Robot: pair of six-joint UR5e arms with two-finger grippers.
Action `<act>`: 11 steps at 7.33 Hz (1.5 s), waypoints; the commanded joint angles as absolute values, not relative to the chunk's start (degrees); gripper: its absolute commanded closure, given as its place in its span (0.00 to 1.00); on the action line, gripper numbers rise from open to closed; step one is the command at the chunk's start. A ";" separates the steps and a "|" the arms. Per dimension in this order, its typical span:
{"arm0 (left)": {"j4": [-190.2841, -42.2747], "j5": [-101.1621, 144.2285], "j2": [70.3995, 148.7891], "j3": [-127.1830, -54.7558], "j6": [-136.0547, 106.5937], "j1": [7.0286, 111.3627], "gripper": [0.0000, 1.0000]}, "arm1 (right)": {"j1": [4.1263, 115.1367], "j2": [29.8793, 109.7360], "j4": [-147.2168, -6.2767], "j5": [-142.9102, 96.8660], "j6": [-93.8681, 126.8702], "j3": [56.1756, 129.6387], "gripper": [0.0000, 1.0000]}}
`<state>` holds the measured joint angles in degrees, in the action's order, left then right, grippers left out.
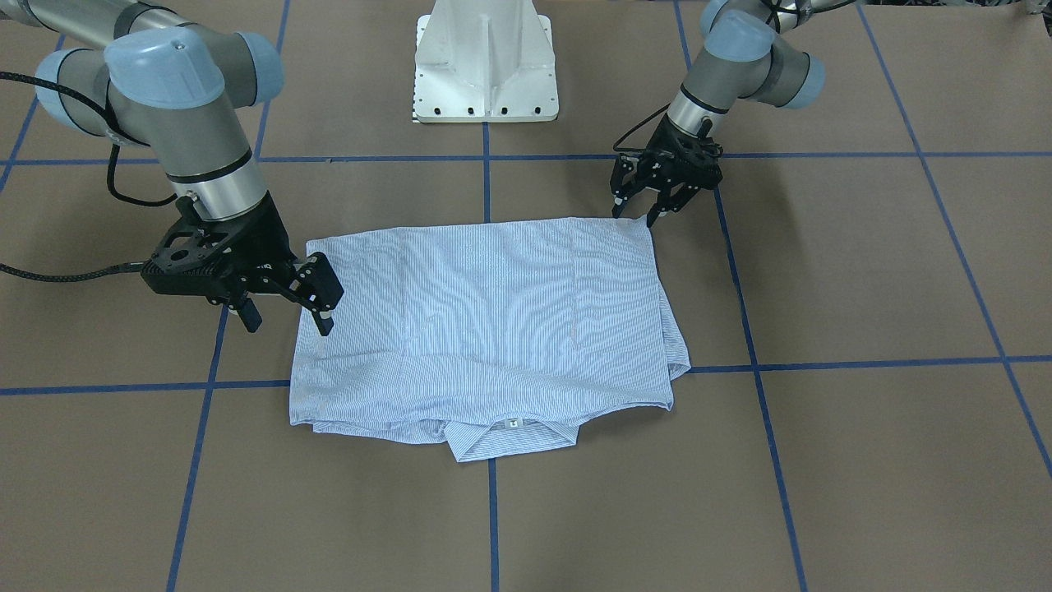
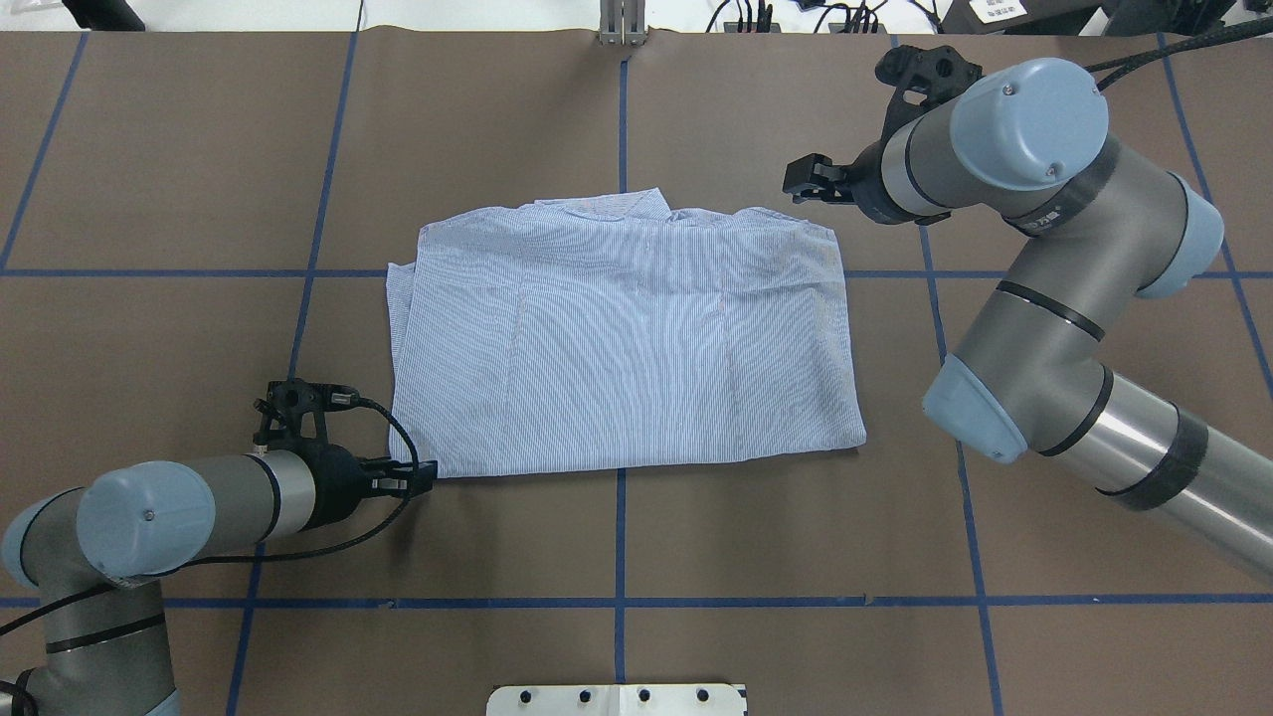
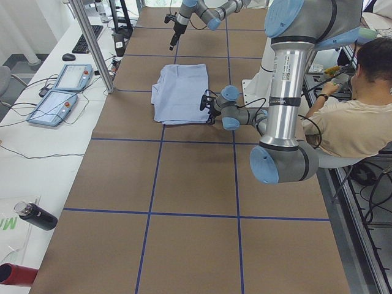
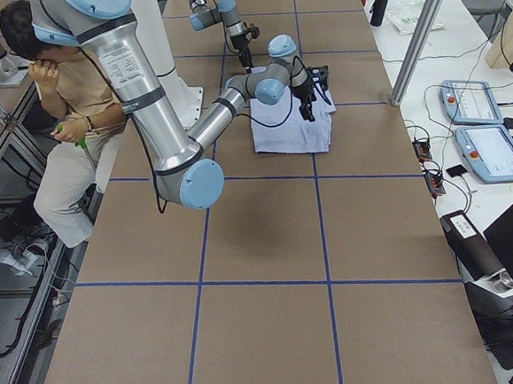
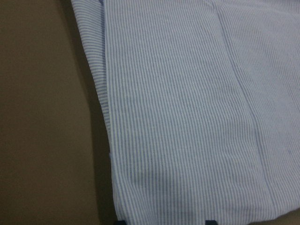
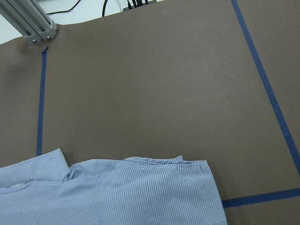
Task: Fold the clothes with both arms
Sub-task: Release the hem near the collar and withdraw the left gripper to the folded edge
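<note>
The clothes are one light blue striped shirt point(image 1: 493, 321), folded into a flat rectangle in the middle of the table point(image 2: 636, 328), with collar and white label point(image 1: 511, 424) on the side away from the robot. My left gripper point(image 1: 634, 212) is open and low at the shirt's near corner point(image 2: 423, 479). The left wrist view is filled by striped shirt cloth point(image 5: 187, 117), with two separated fingertips point(image 5: 123, 221) at its bottom edge. My right gripper point(image 1: 288, 316) is open and empty, raised beside the far corner on the other side point(image 2: 806, 179). The right wrist view shows an edge of the shirt, the table and an aluminium post.
The white pedestal base point(image 1: 486, 62) stands behind the shirt. Blue tape lines point(image 1: 489, 189) cross the brown table. A seated person point(image 3: 349, 116) is beside the robot. Teach pendants point(image 3: 61, 92) and a bottle point(image 3: 37, 215) lie on a side bench. An aluminium post point(image 6: 33, 23) stands at the far edge.
</note>
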<state>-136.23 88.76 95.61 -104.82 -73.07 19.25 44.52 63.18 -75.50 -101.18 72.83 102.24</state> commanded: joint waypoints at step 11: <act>-135.53 89.12 94.73 -100.24 -59.36 32.73 1.00 | 43.33 63.28 -75.50 -100.46 72.86 102.22 0.00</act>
<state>-135.74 89.00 93.47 -104.03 -64.47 26.72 43.62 63.28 -75.50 -100.51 72.89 102.39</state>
